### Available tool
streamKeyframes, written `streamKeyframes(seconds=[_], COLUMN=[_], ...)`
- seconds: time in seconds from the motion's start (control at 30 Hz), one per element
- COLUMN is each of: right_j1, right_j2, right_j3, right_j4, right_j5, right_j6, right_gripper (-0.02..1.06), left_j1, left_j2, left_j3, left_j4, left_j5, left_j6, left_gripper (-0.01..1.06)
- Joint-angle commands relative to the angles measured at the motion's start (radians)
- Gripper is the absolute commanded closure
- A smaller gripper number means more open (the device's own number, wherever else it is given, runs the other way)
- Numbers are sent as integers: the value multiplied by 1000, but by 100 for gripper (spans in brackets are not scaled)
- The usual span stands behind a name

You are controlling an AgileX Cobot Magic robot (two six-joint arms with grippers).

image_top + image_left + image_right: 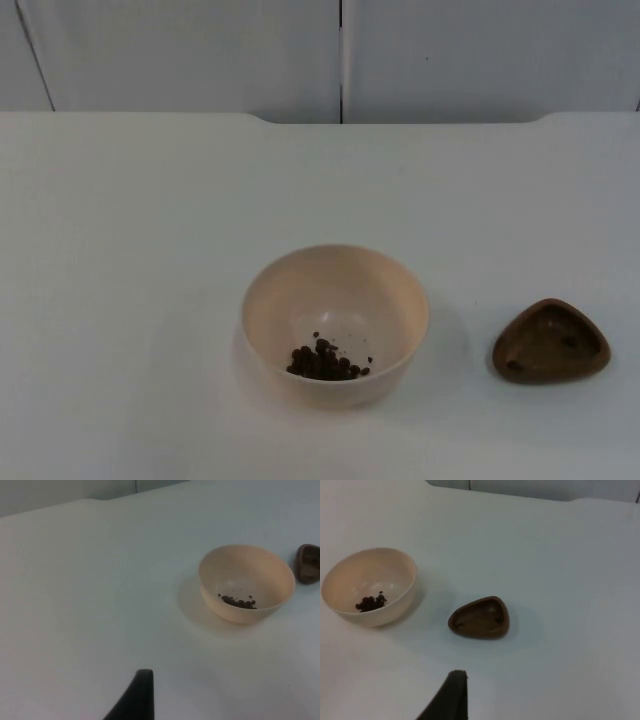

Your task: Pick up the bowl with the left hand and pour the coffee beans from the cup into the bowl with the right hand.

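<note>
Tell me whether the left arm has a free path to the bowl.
Probably yes: in the left wrist view, bare table lies between the left gripper's fingertip and the bowl; the brown cup sits beyond it.

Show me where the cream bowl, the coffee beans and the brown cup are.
cream bowl (pixel 275 300), top view, inner wall.
coffee beans (pixel 322 363), top view, middle of the pile.
brown cup (pixel 480 617), right wrist view, its hollow.
</note>
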Motion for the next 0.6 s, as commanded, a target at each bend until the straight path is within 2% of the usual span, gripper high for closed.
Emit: streamKeyframes(seconds=[0.0, 0.2, 0.43, 0.57], right_j1=[-44, -151, -217, -221], right_j2=[-4, -4, -4, -4], right_j3=[2, 2, 2, 2], right_j4=[1, 1, 1, 1], right_j5=[-5, -5, -5, -5], right_j6=[3, 3, 3, 3], right_gripper=[-1, -1, -1, -1], left_j1=[-4, -4, -4, -4], left_j2=[-5, -5, -5, -5], left_j3=[5, 5, 5, 5], left_j4=[-14, -14, -14, -14], left_j5=[2, 2, 2, 2], left_j6=[2, 2, 2, 2], left_gripper=[0, 0, 0, 0])
